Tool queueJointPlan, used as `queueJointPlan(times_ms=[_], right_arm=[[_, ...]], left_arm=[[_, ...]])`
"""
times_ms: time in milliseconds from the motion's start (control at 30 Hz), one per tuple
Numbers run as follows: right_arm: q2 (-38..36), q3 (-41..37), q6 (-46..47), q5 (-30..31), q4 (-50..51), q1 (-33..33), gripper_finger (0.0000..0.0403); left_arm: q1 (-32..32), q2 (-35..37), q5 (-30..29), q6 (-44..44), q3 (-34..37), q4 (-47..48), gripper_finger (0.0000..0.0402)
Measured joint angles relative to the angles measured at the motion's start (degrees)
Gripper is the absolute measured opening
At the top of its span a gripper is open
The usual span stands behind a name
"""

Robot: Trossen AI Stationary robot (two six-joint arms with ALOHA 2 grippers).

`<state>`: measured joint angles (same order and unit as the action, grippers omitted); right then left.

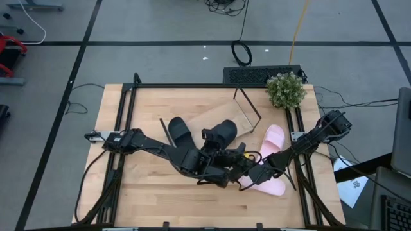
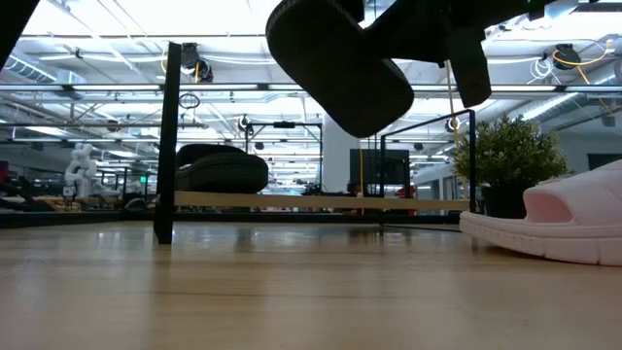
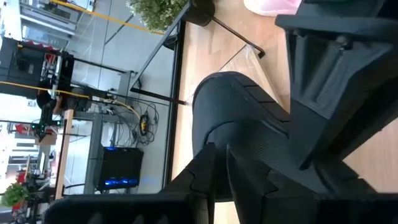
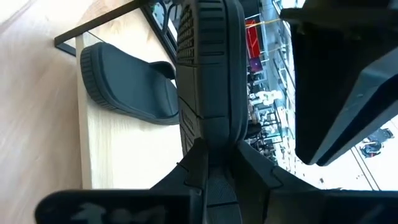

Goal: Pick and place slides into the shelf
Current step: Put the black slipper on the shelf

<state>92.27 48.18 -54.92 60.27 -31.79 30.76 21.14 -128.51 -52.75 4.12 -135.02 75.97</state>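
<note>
Slides first, from above: one black slide [image 1: 178, 130] lies on the shelf [image 1: 221, 115], a light board in a thin black frame set at an angle on the wooden surface [image 1: 141, 186]. A second black slide [image 1: 221, 135] is raised at the shelf's near edge, with both arms meeting just below it. The left gripper [image 1: 212, 153] reaches in from the left, the right gripper [image 1: 243, 160] from the right. A pink slide [image 1: 273, 140] lies on the surface beside the right arm, and another pink slide [image 1: 264, 186] shows partly under that arm. A potted plant [image 1: 285, 90] stands at the far right corner.

At surface height, the lifted black slide [image 2: 340, 63] hangs in the air, clear of the wood, with dark arm parts above it. Behind it the shelf board [image 2: 292, 201] carries the resting black slide [image 2: 219, 167]. A pink slide [image 2: 554, 226] sits on the surface at right, the plant [image 2: 510, 160] behind it.

Past the left wrist, the jaws are nearly closed by the black slide [image 3: 242, 124] but not holding it; the other arm's dark housing is close alongside.

Past the right wrist, those jaws are clamped on the same slide's ribbed sole [image 4: 208, 68], with the other black slide [image 4: 127, 87] lying on the shelf board [image 4: 124, 149] beyond.
</note>
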Motion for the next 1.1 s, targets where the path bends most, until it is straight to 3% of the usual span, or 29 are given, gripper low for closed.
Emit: queueJointPlan(times_ms=[300,500,733,1100], right_arm=[[0.0,0.0,-0.1,0.1,-0.1,0.1,0.0039],[-0.1,0.1,-4.9,3.2,-1.3,0.1,0.0038],[-0.1,0.1,-10.5,3.2,-1.6,1.1,0.0037],[-0.1,0.1,-21.9,9.2,-3.5,5.7,0.0037]], left_arm=[[1.1,1.9,-4.0,-1.0,0.0,0.7,0.0084],[1.4,8.0,-3.5,6.6,0.0,1.0,0.0085],[1.1,14.9,5.6,19.2,-0.1,0.1,0.0085],[0.5,16.1,19.5,32.6,0.0,-2.5,0.0085]])
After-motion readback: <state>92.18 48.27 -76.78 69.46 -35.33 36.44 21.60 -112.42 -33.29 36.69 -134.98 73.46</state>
